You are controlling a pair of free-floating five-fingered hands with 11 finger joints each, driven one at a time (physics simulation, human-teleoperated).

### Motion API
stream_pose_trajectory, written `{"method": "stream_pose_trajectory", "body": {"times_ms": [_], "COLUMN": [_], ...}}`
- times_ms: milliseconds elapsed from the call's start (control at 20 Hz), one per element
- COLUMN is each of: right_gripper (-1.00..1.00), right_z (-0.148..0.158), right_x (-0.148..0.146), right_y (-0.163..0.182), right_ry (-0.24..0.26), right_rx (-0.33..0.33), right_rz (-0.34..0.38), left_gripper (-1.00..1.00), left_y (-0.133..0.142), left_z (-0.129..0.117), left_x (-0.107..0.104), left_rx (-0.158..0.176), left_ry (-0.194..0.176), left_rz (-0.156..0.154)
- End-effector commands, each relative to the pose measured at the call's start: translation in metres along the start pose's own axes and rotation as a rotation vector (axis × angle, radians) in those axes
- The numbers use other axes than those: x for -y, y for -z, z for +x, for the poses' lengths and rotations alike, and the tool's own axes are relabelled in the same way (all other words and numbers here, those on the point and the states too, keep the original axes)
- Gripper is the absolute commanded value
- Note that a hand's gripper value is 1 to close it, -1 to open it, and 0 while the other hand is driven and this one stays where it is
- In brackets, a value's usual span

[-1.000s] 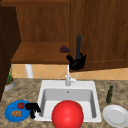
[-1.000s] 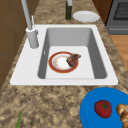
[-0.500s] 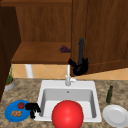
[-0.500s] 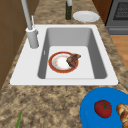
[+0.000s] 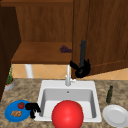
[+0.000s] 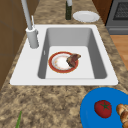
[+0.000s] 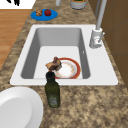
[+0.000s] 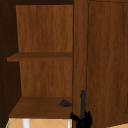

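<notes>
The right robot hand (image 5: 82, 69) is up at the wall cabinet, its fingers curled round the lower end of the dark vertical door handle (image 5: 82, 51) on the cabinet door (image 5: 105, 37); in the upper view the same grip shows at the handle's foot (image 8: 82, 102). The handle rises straight above the hand, and the door stands swung open beside the shelf (image 5: 40, 53). A bunch of purple grapes (image 5: 65, 49) lies on that shelf, just left of the handle and apart from the hand. The left robot hand (image 5: 32, 108) hangs low in front of the counter, away from the blue plate and the tomato (image 5: 21, 105), fingers bent downward and holding nothing. A red-rimmed white plate sits in the sink (image 5: 45, 86) on the counter (image 5: 25, 90).
</notes>
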Motion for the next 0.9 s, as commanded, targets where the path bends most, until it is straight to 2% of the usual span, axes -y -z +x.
{"method": "stream_pose_trajectory", "body": {"times_ms": [0,350,550,850], "right_gripper": [1.0,1.0,1.0,1.0], "right_z": [-0.002,-0.003,0.001,0.007], "right_x": [0.024,0.052,0.081,0.116], "right_y": [0.02,0.011,0.002,0.02], "right_ry": [-0.038,0.017,0.026,0.057], "right_rx": [-0.027,-0.007,-0.019,-0.013], "right_rz": [-0.005,0.027,0.088,0.181], "left_gripper": [0.0,0.0,0.0,0.0], "left_y": [0.0,0.0,0.0,0.0], "left_z": [0.0,0.0,0.0,0.0], "left_x": [0.0,0.0,0.0,0.0], "left_rx": [0.0,0.0,0.0,0.0], "left_ry": [0.0,0.0,0.0,0.0], "left_rz": [0.0,0.0,0.0,0.0]}}
